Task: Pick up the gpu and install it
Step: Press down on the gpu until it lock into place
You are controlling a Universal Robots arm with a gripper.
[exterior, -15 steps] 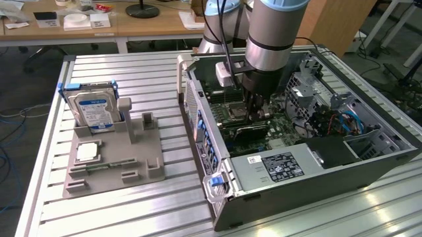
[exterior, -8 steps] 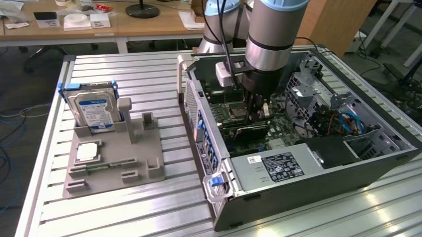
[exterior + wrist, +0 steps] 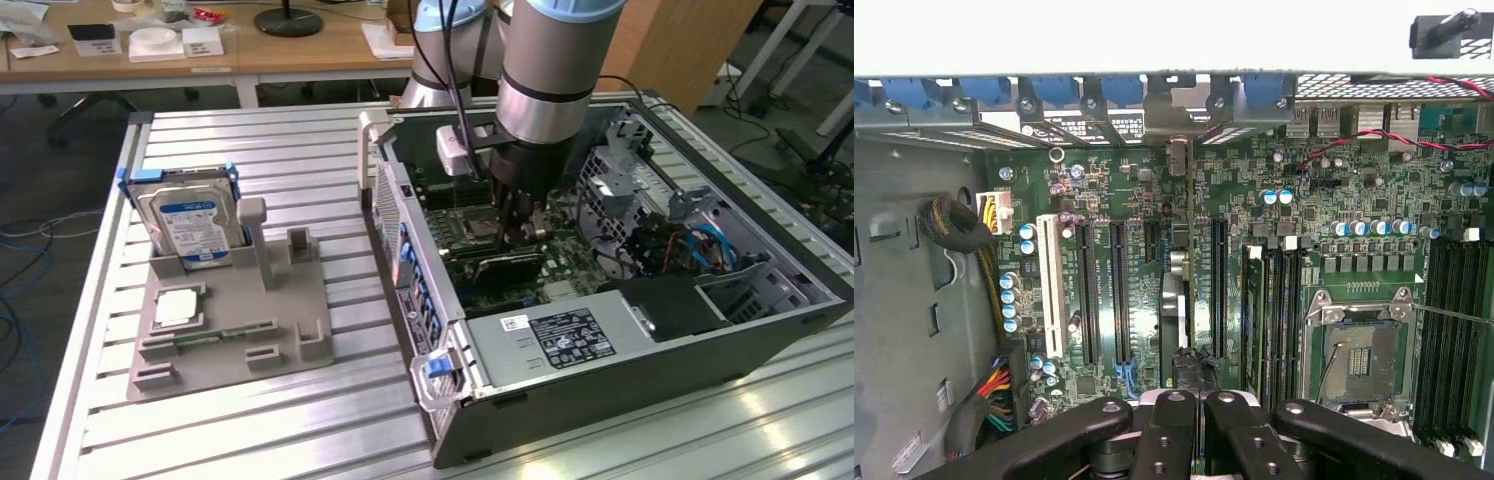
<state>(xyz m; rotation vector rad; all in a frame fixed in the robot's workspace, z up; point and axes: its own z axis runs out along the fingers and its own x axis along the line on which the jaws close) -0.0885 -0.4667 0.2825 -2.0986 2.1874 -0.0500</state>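
The gpu [image 3: 507, 268] is standing on edge inside the open case [image 3: 641, 350], over the motherboard [image 3: 1134, 200], with the gripper [image 3: 1194, 400] clamping its top edge. It is showing as a thin dark card. A hard drive [image 3: 191, 225] is sitting in the grey holder [image 3: 227, 330] well apart, toward the exterior view's left.

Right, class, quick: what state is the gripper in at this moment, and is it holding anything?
Gripper: closed, gripping the top edge of the thin green circuit-board gpu with its black cooler, held on edge over the green motherboard inside the open computer case.
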